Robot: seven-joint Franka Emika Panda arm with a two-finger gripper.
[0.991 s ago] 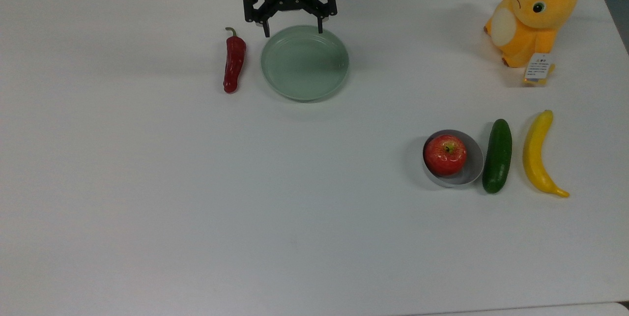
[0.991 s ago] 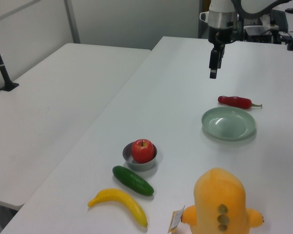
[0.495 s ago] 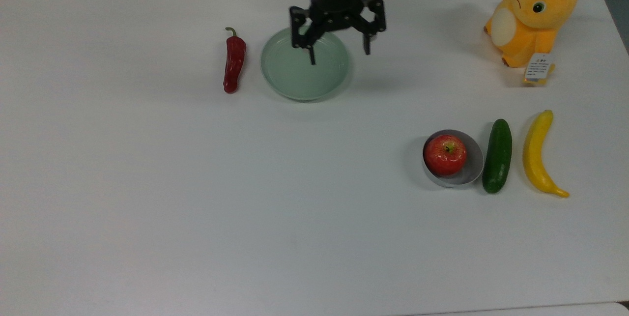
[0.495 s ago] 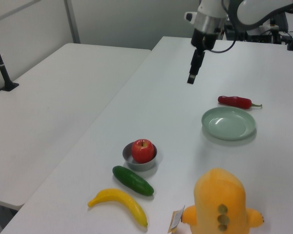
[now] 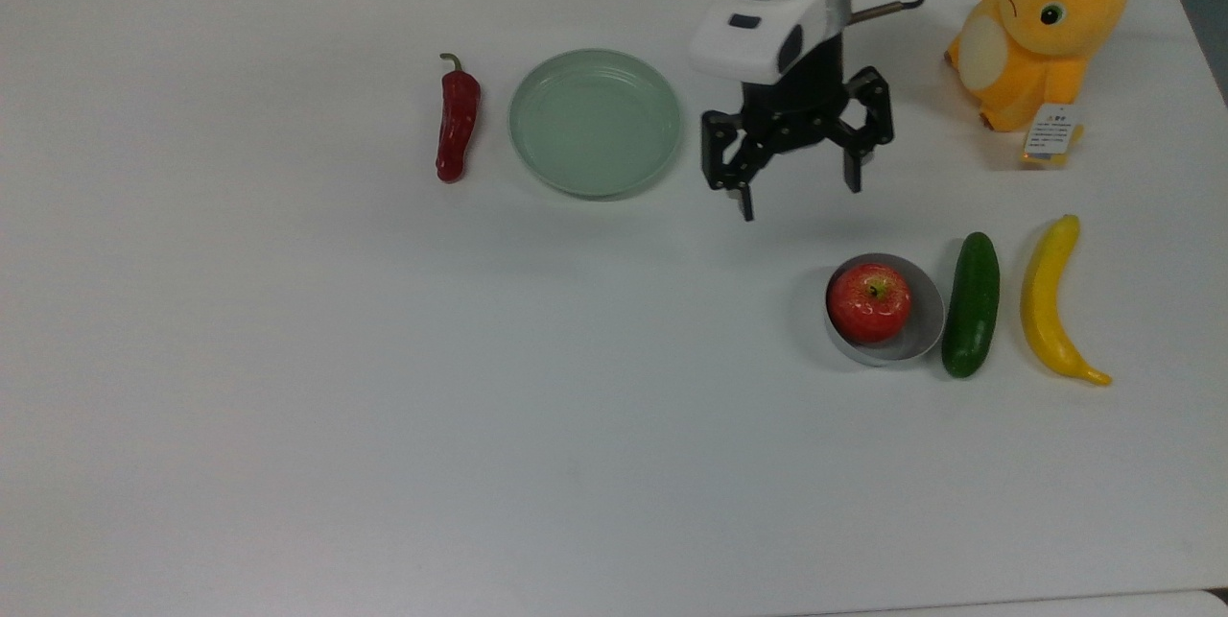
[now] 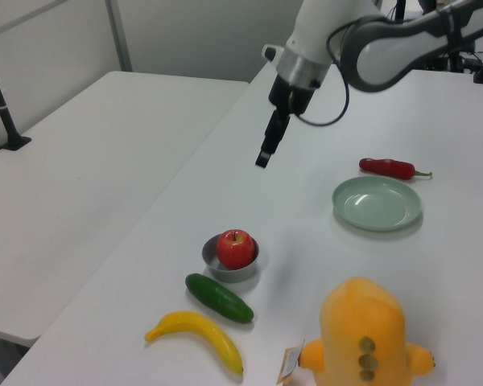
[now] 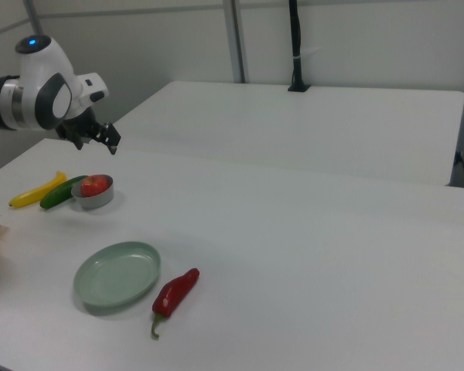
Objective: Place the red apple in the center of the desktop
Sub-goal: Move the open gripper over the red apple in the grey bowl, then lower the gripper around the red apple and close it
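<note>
The red apple (image 5: 868, 301) (image 6: 236, 248) (image 7: 95, 185) sits in a small grey bowl (image 5: 919, 329) (image 6: 213, 259) (image 7: 97, 199) on the white desktop (image 5: 384, 387) (image 6: 306, 241) (image 7: 309, 255), toward the top view's right. My gripper (image 5: 799, 198) (image 6: 263, 157) (image 7: 99, 137) hangs open in the air, above and to the top view's left of the apple, with nothing between its fingers. It is apart from both apple and bowl.
A pale green plate (image 5: 595, 121) (image 6: 377, 203) (image 7: 117, 275) and a red chili pepper (image 5: 457, 118) (image 6: 389, 168) (image 7: 174, 294) lie at the top view's upper middle. A cucumber (image 5: 970, 304) and a banana (image 5: 1048, 300) lie right of the bowl. An orange plush toy (image 5: 1041, 27) sits at the top view's upper right.
The open gripper has swung from over the green plate's far rim toward the top view's right and lower, ending near the bowl with the apple. Nothing on the desktop has moved.
</note>
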